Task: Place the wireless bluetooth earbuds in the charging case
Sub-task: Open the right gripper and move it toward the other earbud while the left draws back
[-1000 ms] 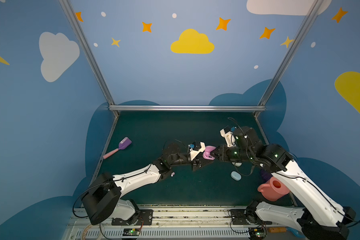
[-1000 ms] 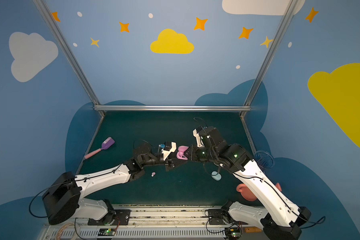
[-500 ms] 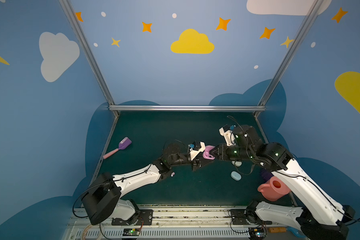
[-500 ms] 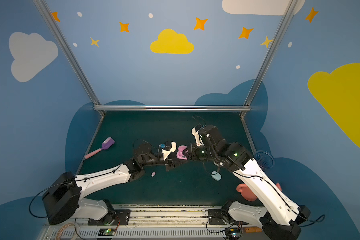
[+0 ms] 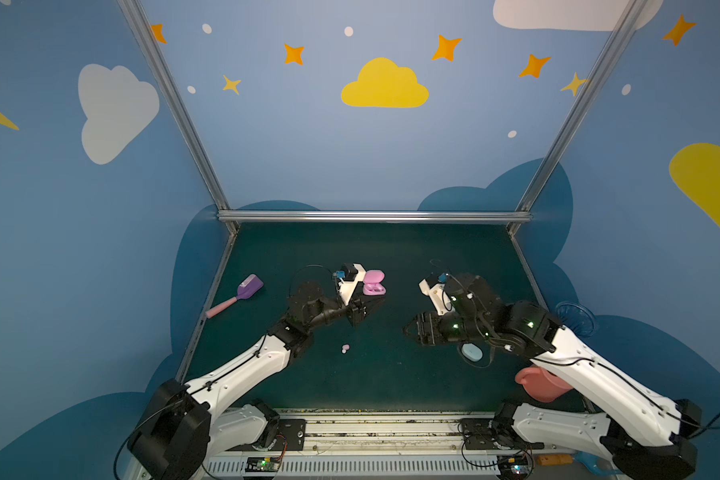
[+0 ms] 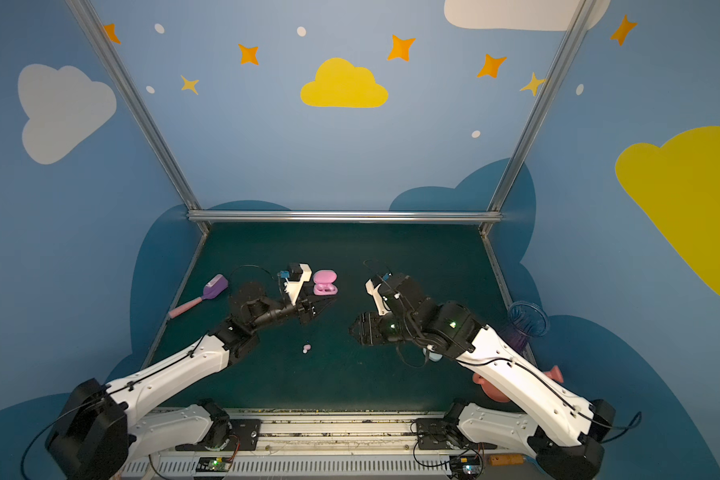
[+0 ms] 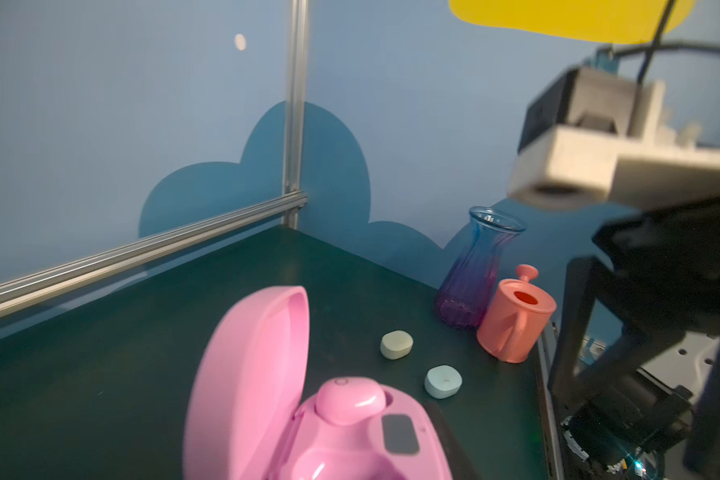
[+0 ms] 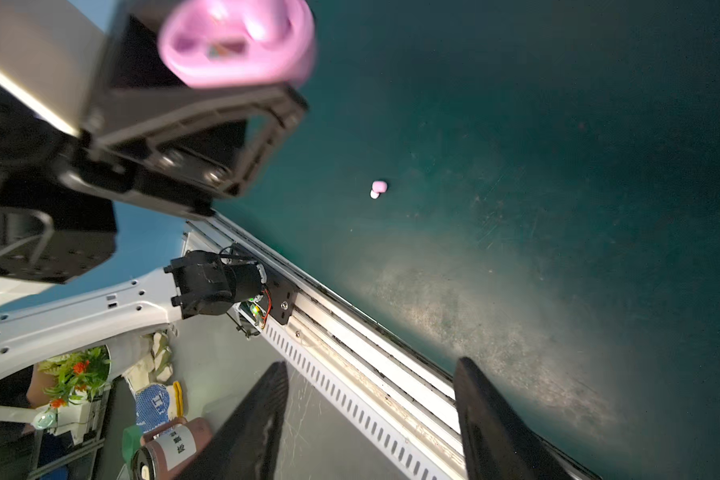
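While the left hand (image 5: 371, 305) is closed on the base of an open pink charging case (image 5: 373, 283) over the middle of the dark green bench (image 5: 391, 386), the right hand (image 5: 407, 330) sits well apart from it in both top views, jaws spread and empty. 1 loose pink earbud (image 5: 345, 348) lies on the bench between the 2 arms. A closed pale blue case (image 5: 472, 352) lies partly under the right arm, a pink watering can (image 5: 541, 386) stands near the bench's right edge, and a purple scoop (image 5: 244, 291) lies far to the left.

From the left wrist camera, the pink case fills the foreground with its lid (image 7: 250, 374) raised. A seated pink earbud (image 7: 348, 399) rests in 1 socket; the socket beside it is bare. Beyond lie the blue case and a closed pale green case (image 7: 396, 344), with a blue-purple glass vase (image 7: 474, 274) just beside the watering can.

From the right wrist camera, the right hand's 2 black fingers (image 8: 258, 424) stand wide apart with nothing between them. The loose earbud lies on the bench well ahead of them.
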{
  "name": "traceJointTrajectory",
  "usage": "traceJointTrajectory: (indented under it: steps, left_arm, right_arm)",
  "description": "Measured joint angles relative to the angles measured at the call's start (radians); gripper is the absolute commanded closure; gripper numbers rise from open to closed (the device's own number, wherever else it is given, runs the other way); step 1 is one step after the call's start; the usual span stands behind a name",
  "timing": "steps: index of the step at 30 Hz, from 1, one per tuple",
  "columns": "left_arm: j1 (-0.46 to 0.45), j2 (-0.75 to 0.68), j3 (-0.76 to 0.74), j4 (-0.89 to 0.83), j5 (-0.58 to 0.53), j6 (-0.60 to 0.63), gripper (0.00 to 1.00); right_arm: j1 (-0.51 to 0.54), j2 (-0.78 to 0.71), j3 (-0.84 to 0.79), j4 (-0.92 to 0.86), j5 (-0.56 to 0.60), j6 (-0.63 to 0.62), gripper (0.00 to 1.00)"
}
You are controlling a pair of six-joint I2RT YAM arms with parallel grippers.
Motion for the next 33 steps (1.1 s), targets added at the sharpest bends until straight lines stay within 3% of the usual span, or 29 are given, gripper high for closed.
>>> traceJointTrajectory:
  steps: [5, 11, 23, 28, 33]
  left_arm:
    - [0.119, -0.122, 0.003, -0.119, -0.013, -0.032, 0.90]
    - [0.255, -0.163, 0.040, -0.237, 0.013, -0.064, 0.91]
    - [0.456, -0.225, 0.034, -0.328, 0.093, -0.123, 0.91]
    - [0.488, -0.229, 0.020, -0.328, 0.116, -0.142, 0.91]
    - [0.511, -0.216, 0.019, -0.316, 0.138, -0.161, 0.91]
  right_arm:
    - [0.072, 0.132, -0.068, 0.141, -0.005, 0.003, 0.23]
    - [0.111, 0.335, -0.092, 0.329, -0.035, 0.034, 0.04]
    - [0.140, 0.706, -0.004, 0.509, -0.056, 0.207, 0.07]
    - [0.140, 0.765, 0.021, 0.556, -0.061, 0.269, 0.19]
    - [0.140, 0.839, 0.091, 0.566, -0.068, 0.298, 0.24]
